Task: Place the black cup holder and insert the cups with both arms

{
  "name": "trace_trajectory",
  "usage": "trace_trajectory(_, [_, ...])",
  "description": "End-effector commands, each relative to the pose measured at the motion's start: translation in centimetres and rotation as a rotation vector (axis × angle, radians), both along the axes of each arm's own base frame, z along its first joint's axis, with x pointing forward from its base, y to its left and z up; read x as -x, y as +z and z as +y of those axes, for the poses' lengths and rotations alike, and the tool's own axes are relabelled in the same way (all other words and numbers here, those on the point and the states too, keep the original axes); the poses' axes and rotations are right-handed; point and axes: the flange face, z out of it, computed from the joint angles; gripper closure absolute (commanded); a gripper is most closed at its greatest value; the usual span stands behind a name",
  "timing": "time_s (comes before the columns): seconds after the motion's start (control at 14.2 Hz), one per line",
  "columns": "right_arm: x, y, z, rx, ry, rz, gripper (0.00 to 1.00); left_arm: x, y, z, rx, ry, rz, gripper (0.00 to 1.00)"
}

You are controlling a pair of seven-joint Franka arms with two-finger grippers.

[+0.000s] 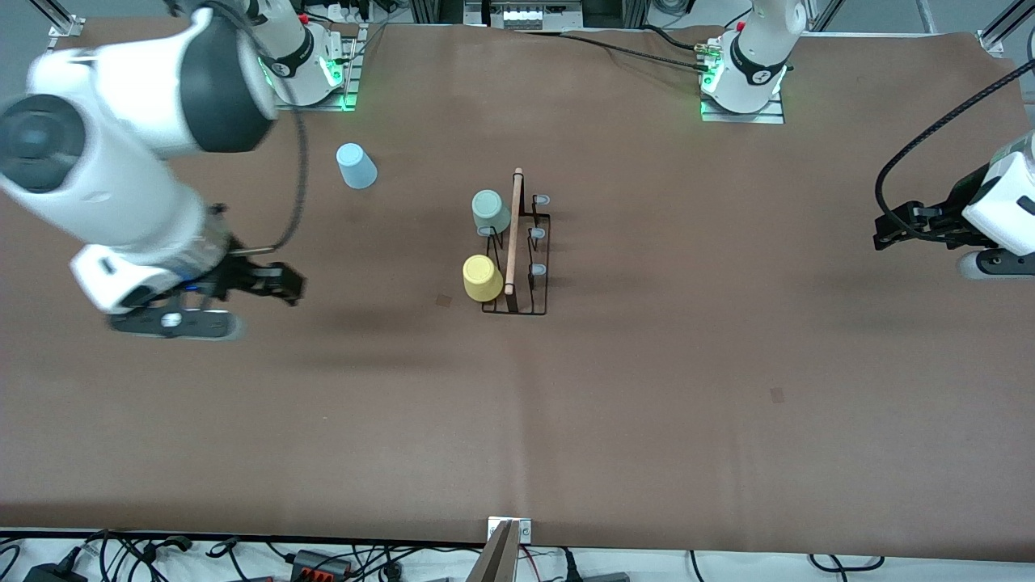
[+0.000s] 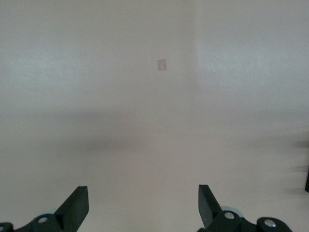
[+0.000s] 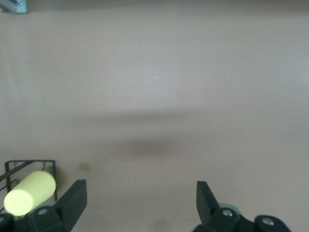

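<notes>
The black cup holder (image 1: pixel 530 267) stands mid-table, its wooden rod handle (image 1: pixel 513 230) on top. A mint green cup (image 1: pixel 490 212) and a yellow cup (image 1: pixel 482 278) sit on pegs on the side toward the right arm's end. Grey-blue peg tips (image 1: pixel 537 233) on the side toward the left arm's end are bare. A light blue cup (image 1: pixel 356 166) stands upside down on the table near the right arm's base. My right gripper (image 1: pixel 287 284) is open and empty, over the table toward the right arm's end. The right wrist view shows the yellow cup (image 3: pixel 29 193). My left gripper (image 1: pixel 885 230) is open and empty at the left arm's end.
The table (image 1: pixel 647 388) is covered in brown paper. A small taped patch (image 1: pixel 444 300) lies beside the yellow cup, another patch (image 1: pixel 777 394) nearer the front camera. A black cable (image 1: pixel 930 133) loops above the left gripper. Cables lie along the front edge.
</notes>
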Motion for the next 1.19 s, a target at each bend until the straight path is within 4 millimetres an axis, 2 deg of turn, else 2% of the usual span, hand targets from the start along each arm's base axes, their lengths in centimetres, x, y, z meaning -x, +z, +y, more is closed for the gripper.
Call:
trace_trajectory(0.0, [0.0,2.0,-7.0,-0.086,-0.004,-0.002,0.00,0.1,0.3,-0.5,0.011,-0.023,-0.012,0.00])
trace_trajectory(0.21, [0.7,3.2,-14.3,-0.088,0.010,-0.006,0.00,0.0,0.1,-0.1,0.013,-0.016,-0.008,0.00])
trace_trajectory(0.35, [1.6,3.2,-17.7,-0.089,0.020,-0.001,0.00,0.0,0.2,0.0,0.013,-0.015,-0.010,0.00])
trace_trajectory(0.49, [2.6,3.3,-18.2,-0.030,0.024,0.007,0.00,0.0,0.1,0.0,0.013,-0.015,-0.008,0.00])
trace_trajectory(0.63, [3.1,3.1,-18.3,-0.031,0.032,0.005,0.00,0.0,0.0,0.7,0.016,-0.004,-0.007,0.00])
trace_trajectory(0.84, [3.8,3.2,-18.2,-0.030,0.035,0.019,0.00,0.0,0.0,0.6,0.016,-0.007,-0.007,0.00])
trace_trajectory(1.12, [8.1,2.4,-18.5,-0.032,0.029,0.038,0.00,-0.1,-0.1,0.8,0.020,-0.025,-0.005,0.00])
